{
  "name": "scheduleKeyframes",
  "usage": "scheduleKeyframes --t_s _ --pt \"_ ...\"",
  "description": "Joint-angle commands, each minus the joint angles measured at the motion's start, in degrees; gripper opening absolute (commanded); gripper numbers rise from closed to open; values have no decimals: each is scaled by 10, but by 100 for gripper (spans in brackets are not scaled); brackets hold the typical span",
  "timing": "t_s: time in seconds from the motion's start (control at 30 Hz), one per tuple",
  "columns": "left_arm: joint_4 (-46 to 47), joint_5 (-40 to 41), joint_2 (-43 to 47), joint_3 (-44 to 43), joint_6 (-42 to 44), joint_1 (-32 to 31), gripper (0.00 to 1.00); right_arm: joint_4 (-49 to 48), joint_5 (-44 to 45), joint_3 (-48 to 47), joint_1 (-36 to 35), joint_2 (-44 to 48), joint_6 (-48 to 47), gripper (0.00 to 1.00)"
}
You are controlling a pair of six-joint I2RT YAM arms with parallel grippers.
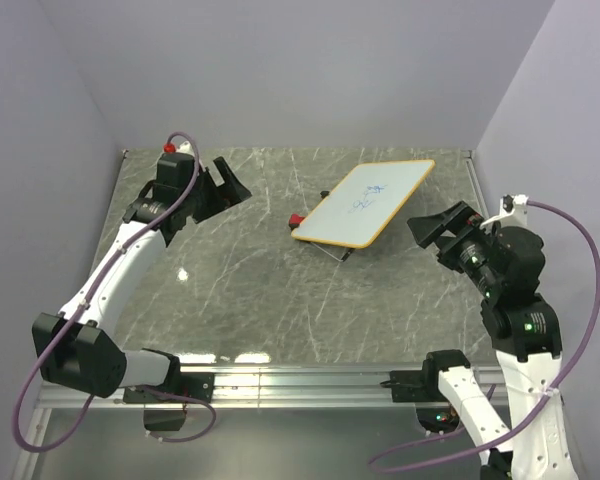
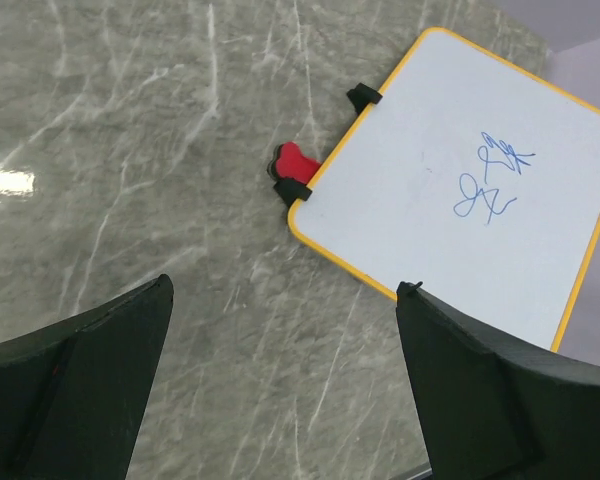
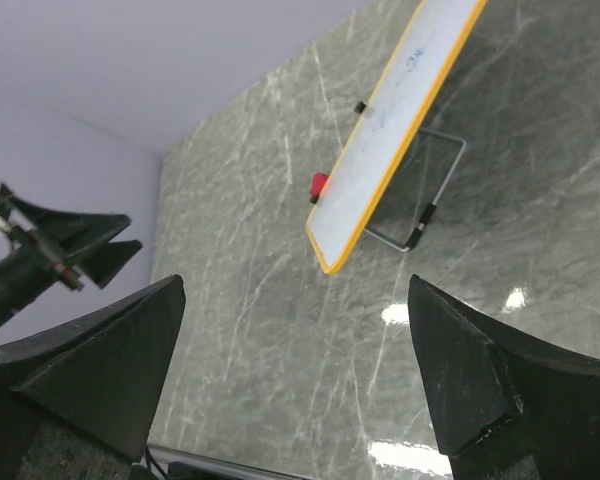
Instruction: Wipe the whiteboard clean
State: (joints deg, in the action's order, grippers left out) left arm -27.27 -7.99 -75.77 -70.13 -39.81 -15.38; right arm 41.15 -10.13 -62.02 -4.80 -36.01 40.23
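Top view: the whiteboard [image 1: 365, 203] sits upper middle of the frame, a bit right of center, turned at an angle on the table [image 1: 250, 290], and neither arm is touching it. There are a couple of blue scribbles [image 1: 370, 197] near its middle. From the right wrist view you can see it isn't flat. It's tilted up on a thin wire stand [image 3: 430, 190], with the orange rim along its low edge. A red eraser [image 1: 296, 220] sits right against the board's left edge in the top view. In the left wrist view it's tucked next to the lower of two small black clips [image 2: 290, 190] on that edge. The left gripper [image 1: 230, 180] is in the upper left of the top view, well apart from the board, pointing roughly toward it. Its fingers [image 2: 80, 390] are spread wide with nothing but marble between them. The right gripper [image 1: 435, 235] is at the right of the frame, near the board's lower right side but not in contact. Its fingers [image 3: 500, 390] are spread wide too, gripping nothing. In its wrist view the board runs from the top edge down toward the center, and the other gripper shows at the far left.
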Motion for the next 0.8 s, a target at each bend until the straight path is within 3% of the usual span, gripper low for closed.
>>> scheduleKeyframes --t_s 0.0,0.17,0.4,0.6,0.77 --pt "-16 12 26 -4 17 3 99 -14 14 -18 -6 -30 -11 98" --pt "-17 24 27 -15 32 2 100 24 24 -73 -6 -91 -46 97" --pt "-9 4 4 -22 26 -6 99 48 20 -108 -5 -197 -10 96" --pt "-2 -4 -2 -28 36 -21 100 -12 6 -88 -6 -250 12 95" --pt "0 -12 -17 -37 37 -29 99 -7 -5 -90 -5 -309 30 91"
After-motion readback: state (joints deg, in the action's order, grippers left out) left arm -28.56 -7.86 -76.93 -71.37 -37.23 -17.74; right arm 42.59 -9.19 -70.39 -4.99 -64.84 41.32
